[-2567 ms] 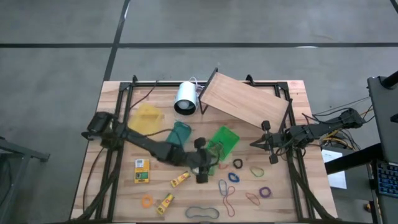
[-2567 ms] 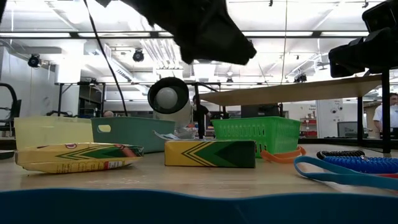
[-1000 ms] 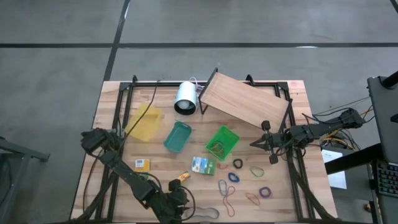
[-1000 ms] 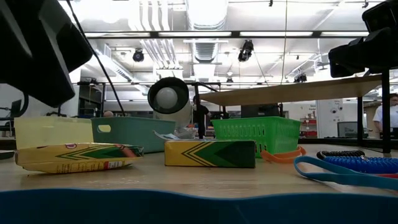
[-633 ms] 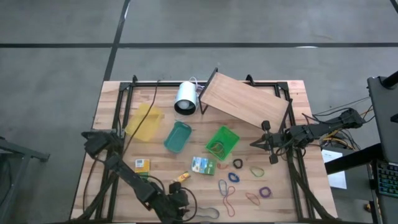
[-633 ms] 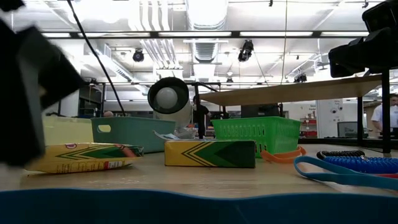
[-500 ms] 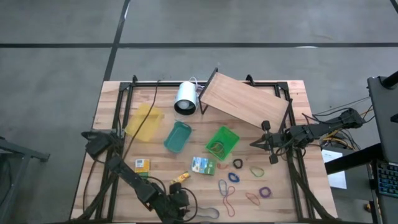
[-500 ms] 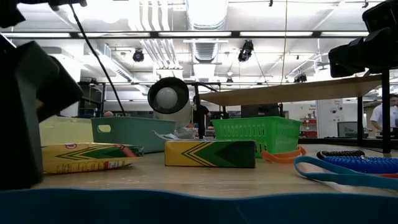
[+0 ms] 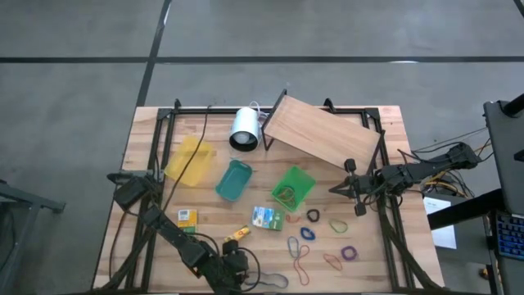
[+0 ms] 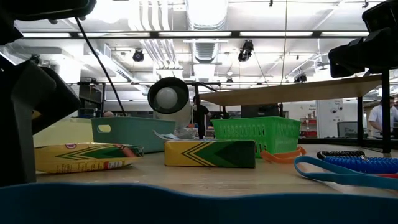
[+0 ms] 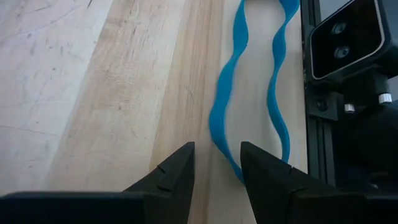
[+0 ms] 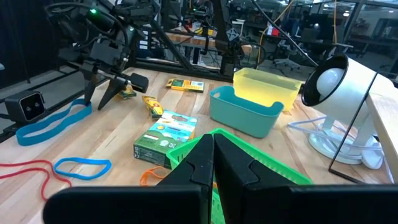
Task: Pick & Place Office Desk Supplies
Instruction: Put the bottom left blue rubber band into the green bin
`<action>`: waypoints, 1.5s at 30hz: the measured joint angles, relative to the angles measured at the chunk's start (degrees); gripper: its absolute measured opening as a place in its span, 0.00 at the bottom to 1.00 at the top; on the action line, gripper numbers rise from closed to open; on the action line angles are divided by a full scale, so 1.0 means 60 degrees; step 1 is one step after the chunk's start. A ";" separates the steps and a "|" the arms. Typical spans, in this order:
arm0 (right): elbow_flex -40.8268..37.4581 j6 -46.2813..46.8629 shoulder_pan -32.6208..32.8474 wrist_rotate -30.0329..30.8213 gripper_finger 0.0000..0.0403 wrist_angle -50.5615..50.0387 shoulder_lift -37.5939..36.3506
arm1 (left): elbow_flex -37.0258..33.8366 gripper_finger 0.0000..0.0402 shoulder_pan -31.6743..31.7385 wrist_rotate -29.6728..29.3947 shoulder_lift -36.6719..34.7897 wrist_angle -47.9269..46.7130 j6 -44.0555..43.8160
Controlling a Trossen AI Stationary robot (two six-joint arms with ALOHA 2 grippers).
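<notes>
A long blue rubber-band loop (image 11: 213,112) lies flat on the wood by the table's near edge (image 9: 268,280). My left gripper (image 11: 216,163) stands open over the loop's near end, pointing steeply down, one strand running between its fingertips. From across the table the right wrist view shows it (image 12: 94,106) at that band's end (image 12: 46,127). A green-and-white packet (image 9: 268,218), a yellow box (image 9: 187,217) and a yellow tube (image 9: 238,233) lie mid-table. My right gripper (image 12: 213,149) waits shut at the table's right side (image 9: 342,188). My left gripper is open around one strand (image 11: 231,167) of the blue band at the loop's near end, coming from above at a slant. Whether a fingertip touches the band I cannot tell. The band lies flat and slack on the table.
A yellow bin (image 9: 190,158), a teal bin (image 9: 233,179) and a green basket (image 9: 292,187) stand mid-table. A white cylinder (image 9: 244,129) and a slanted wooden board (image 9: 321,135) are at the back. Several small rubber bands (image 9: 307,233) lie right of centre. A camera block (image 11: 345,37) stands beside the blue band.
My left gripper has sunk toward the table at the near edge, close beside the blue band, which has stayed where it was.
</notes>
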 joint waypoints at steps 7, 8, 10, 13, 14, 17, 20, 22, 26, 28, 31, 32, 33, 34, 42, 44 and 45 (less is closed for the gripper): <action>-0.0001 0.0000 0.0002 0.0002 0.02 0.0003 0.0000 | 0.0000 0.30 0.0000 -0.0005 0.0000 -0.0040 0.0001; -0.0002 0.0000 0.0004 0.0000 0.02 -0.0001 0.0000 | 0.0000 0.29 0.0007 -0.0008 0.0000 -0.0040 0.0001; -0.0001 0.0000 0.0000 0.0000 0.02 0.0000 0.0000 | 0.0000 0.28 0.0007 -0.0046 0.0001 -0.0036 0.0001; -0.0001 0.0000 0.0000 0.0002 0.02 0.0001 0.0000 | 0.0000 0.25 0.0007 -0.0049 0.0000 -0.0018 0.0001; -0.0002 0.0000 0.0000 0.0000 0.02 0.0000 0.0000 | 0.0000 0.24 0.0007 -0.0049 0.0000 -0.0017 0.0001; -0.0001 0.0000 0.0000 0.0002 0.02 0.0001 0.0000 | 0.0000 0.19 0.0004 -0.0121 0.0000 -0.0003 0.0001; -0.0002 0.0000 0.0003 0.0000 0.02 -0.0001 0.0000 | 0.0000 0.12 0.0004 -0.0157 0.0000 0.0000 0.0001; -0.0002 0.0000 0.0000 0.0002 0.02 0.0001 0.0000 | 0.0000 0.07 0.0004 -0.0178 0.0002 0.0004 0.0001; -0.0002 0.0000 0.0002 0.0000 0.02 0.0002 0.0000 | 0.0000 0.01 0.0000 -0.0260 0.0000 0.0004 -0.0001; -0.0002 0.0000 0.0003 0.0001 0.02 0.0001 0.0000 | 0.0000 0.01 0.0000 -0.0260 0.0003 0.0004 0.0001; -0.0002 0.0000 0.0000 0.0000 0.02 -0.0001 0.0000 | 0.0000 0.01 0.0000 -0.0265 0.0000 0.0004 -0.0001; -0.0002 0.0000 0.0004 0.0004 0.02 -0.0001 0.0000 | 0.0000 0.01 0.0000 -0.0287 0.0000 0.0002 0.0003; -0.0002 0.0000 0.0000 0.0000 0.02 -0.0001 0.0000 | 0.0000 0.01 0.0000 -0.0319 -0.0002 -0.0023 0.0008; -0.0001 0.0000 0.0001 0.0001 0.02 0.0002 0.0000 | 0.0000 0.01 0.0000 -0.0341 -0.0019 -0.0072 0.0008; -0.0002 0.0000 0.0003 0.0003 0.02 -0.0001 0.0004 | 0.0007 0.01 0.0036 -0.0492 -0.0204 -0.0189 0.0581; -0.0002 0.0000 0.0002 0.0001 0.02 -0.0001 0.0004 | 0.0007 0.01 0.0067 -0.0510 -0.0228 -0.0199 0.0615; -0.0002 0.0000 0.0004 0.0002 0.02 -0.0001 0.0004 | 0.0007 0.01 0.0088 -0.0511 -0.0233 -0.0229 0.0620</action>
